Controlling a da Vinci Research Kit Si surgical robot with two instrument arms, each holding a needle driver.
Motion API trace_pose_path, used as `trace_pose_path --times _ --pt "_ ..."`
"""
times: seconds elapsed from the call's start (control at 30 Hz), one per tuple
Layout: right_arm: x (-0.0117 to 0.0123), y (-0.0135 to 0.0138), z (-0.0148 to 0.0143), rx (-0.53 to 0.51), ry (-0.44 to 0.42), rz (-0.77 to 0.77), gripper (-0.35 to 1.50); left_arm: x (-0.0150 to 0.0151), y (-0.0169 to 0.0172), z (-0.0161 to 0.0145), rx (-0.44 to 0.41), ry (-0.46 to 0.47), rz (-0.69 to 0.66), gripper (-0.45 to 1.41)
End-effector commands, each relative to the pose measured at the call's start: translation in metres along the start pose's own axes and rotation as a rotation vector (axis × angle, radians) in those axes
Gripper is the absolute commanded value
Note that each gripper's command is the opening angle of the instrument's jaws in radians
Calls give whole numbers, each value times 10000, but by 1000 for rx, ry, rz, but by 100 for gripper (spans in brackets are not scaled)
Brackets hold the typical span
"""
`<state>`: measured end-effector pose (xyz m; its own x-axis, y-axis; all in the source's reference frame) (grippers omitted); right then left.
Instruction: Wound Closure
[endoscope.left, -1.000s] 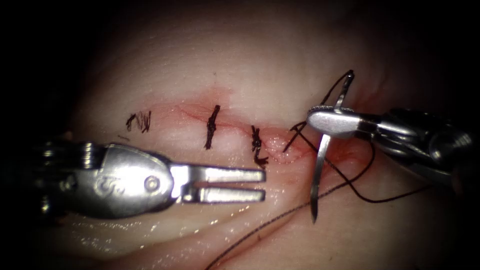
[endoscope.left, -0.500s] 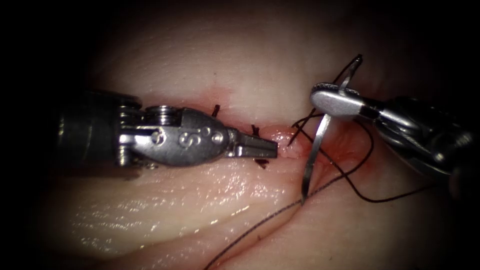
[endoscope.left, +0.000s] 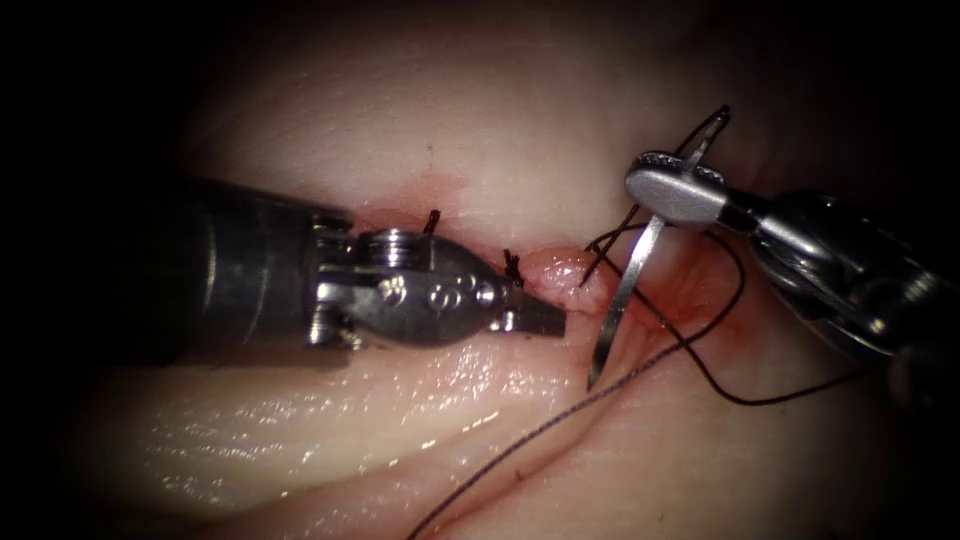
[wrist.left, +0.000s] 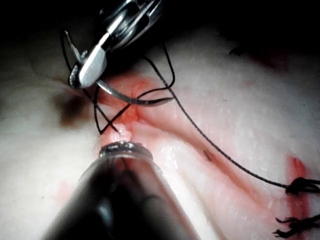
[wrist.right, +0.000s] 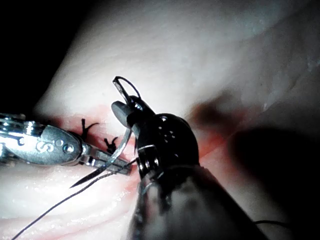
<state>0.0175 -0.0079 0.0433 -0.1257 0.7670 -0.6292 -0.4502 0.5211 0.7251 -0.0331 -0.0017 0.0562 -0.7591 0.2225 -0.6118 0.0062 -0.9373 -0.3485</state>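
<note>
My right tool (endoscope.left: 668, 192) is shut on the curved needle (endoscope.left: 625, 290), gripping it near its tail end. The needle hangs free of the tissue (endoscope.left: 520, 130), with its point low just to the right of the left tool's tip, over the open right end of the cut (endoscope.left: 585, 285). Dark thread (endoscope.left: 722, 385) loops from the tail around the right tool, and a long strand runs down toward the near edge. My left tool (endoscope.left: 545, 318) lies across the left side, jaws shut with nothing seen between them, its tip against the cut's raised lip. The needle (wrist.right: 122, 145) is clear of the left tool (wrist.right: 114, 162).
Two dark knotted stitches (endoscope.left: 432, 222) (endoscope.left: 512, 266) show just above the left tool along the closed part of the cut. Red fluid stains the tissue around the open end. The thread strand (wrist.left: 225, 155) lies beside a groove of the tissue.
The left tool went from open jaws below the cut to shut jaws, rising and sliding right to the cut's lip. The right tool swung the needle's point left and a little higher.
</note>
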Motion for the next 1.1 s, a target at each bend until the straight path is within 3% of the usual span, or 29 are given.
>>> trace_pose_path --times 0.03,0.4,0.87,0.9,0.93,0.97,1.03,1.1 --pt "-5 0 8 -5 14 -35 -35 1 -9 10 21 -18 1 -45" --pt "-21 -6 3 -24 27 -235 -35 -31 -33 43 48 -106 -48 -45" --pt "-19 -3 20 -124 92 -466 -35 -47 -28 39 3 -245 -84 -45" --pt "-20 -3 22 -129 96 -484 -35 -47 -26 39 -1 -250 -85 -42" --pt "-23 -3 25 -138 100 -523 -35 -45 -23 40 -2 -250 -87 -18" --pt "-23 -3 25 -138 100 -523 -35 -45 -23 40 -2 -250 -87 -18" --pt "-31 -3 31 -153 102 -591 -35 -40 -17 41 -9 -248 -95 12" --pt "-35 -2 33 -156 103 -607 -35 -38 -14 40 -12 -248 -98 15"
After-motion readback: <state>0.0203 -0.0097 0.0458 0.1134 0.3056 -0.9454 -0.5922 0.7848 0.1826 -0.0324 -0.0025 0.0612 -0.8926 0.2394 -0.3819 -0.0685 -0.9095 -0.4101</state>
